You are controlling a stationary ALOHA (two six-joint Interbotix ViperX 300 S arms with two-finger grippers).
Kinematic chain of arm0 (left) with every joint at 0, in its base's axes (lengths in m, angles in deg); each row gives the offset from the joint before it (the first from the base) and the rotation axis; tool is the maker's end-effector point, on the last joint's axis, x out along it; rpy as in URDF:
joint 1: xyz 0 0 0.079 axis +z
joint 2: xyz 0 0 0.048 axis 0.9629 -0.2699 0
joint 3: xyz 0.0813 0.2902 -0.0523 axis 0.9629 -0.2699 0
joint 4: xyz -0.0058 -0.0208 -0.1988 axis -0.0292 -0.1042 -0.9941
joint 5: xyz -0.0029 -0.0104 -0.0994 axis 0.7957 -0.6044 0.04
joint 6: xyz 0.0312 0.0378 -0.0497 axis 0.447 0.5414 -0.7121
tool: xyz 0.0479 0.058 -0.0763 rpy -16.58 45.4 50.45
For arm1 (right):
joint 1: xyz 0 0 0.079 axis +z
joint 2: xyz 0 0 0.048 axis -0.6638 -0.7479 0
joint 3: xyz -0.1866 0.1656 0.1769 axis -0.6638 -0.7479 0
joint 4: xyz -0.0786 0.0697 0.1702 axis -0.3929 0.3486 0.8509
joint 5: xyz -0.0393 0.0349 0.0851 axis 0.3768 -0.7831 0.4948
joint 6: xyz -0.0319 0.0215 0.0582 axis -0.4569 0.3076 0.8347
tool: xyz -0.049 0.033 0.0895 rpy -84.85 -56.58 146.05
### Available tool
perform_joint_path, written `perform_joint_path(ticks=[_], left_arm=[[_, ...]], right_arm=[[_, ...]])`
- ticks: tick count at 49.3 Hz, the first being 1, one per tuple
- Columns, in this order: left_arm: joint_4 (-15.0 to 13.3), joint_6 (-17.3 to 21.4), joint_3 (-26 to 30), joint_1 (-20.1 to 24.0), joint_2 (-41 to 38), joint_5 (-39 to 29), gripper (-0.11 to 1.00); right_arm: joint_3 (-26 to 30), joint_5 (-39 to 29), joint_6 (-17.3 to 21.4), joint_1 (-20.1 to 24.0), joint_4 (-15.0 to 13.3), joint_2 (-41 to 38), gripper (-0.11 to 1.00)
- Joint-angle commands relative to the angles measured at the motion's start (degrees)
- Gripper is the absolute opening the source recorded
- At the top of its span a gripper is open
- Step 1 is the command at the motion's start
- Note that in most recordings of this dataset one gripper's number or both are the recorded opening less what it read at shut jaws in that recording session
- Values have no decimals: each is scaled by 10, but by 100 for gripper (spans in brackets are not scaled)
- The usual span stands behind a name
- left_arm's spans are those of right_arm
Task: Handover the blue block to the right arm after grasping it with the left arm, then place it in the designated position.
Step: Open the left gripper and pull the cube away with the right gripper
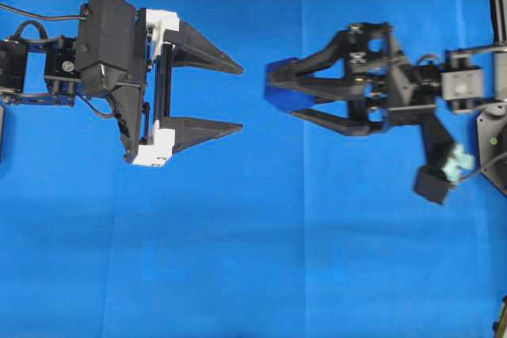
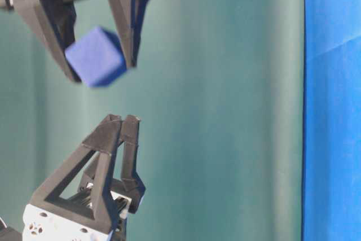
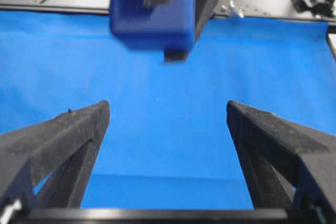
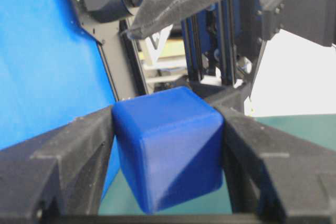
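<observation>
We see a smooth, matt blue block (image 4: pixel 168 148), grainy matt black plastic fingers (image 3: pixel 58 140), glossy white plastic mounts (image 1: pixel 158 23) on the left gripper (image 1: pixel 242 96), and a creased blue cloth (image 1: pixel 261 259).

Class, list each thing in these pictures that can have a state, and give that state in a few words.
blue block: clamped between the right gripper's fingers, off the cloth.
right gripper: shut on the block.
left gripper: open wide, holding nothing, apart from the block.
blue cloth: spread flat, faint creases.

Bare blue cloth (image 1: pixel 238 259) — no obstacles
</observation>
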Motion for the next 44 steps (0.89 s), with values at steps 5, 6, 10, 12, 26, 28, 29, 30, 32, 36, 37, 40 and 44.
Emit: perform_joint_path(ticks=[5, 6, 10, 12, 26, 28, 29, 30, 32, 36, 37, 40, 44], left_arm=[[-1, 1, 5, 1, 13, 5, 93], [-1, 1, 5, 2, 13, 5, 93], [-1, 1, 5, 2, 13, 5, 93], [-1, 1, 5, 2, 13, 5, 93], [-1, 3, 4, 2, 13, 4, 93], [-1, 4, 5, 2, 13, 4, 93], [-1, 4, 5, 2, 13, 4, 93], [-1, 4, 4, 2, 13, 4, 93], [-1, 4, 4, 2, 13, 4, 93], [-1, 4, 5, 2, 13, 4, 93], [-1, 4, 4, 2, 13, 4, 93], [0, 4, 4, 2, 13, 4, 93], [-1, 4, 4, 2, 13, 3, 93]], right_arm=[[-5, -18, 3, 8, 4, 34, 52], [-5, -18, 3, 8, 4, 34, 52], [-4, -22, 5, 8, 10, 33, 52], [-4, -23, 8, 9, 13, 32, 52], [-4, -23, 106, 8, 86, 39, 52], [-5, -23, 127, 8, 97, 41, 52], [-6, -23, 138, 8, 102, 42, 52], [-6, -23, 149, 8, 106, 44, 52], [-7, -25, 173, 8, 118, 47, 52], [-8, -31, 234, 8, 138, 54, 52], [-8, -33, 247, 8, 143, 54, 52], [-8, -40, 291, 8, 156, 58, 52], [-8, -49, 352, 8, 172, 59, 52]])
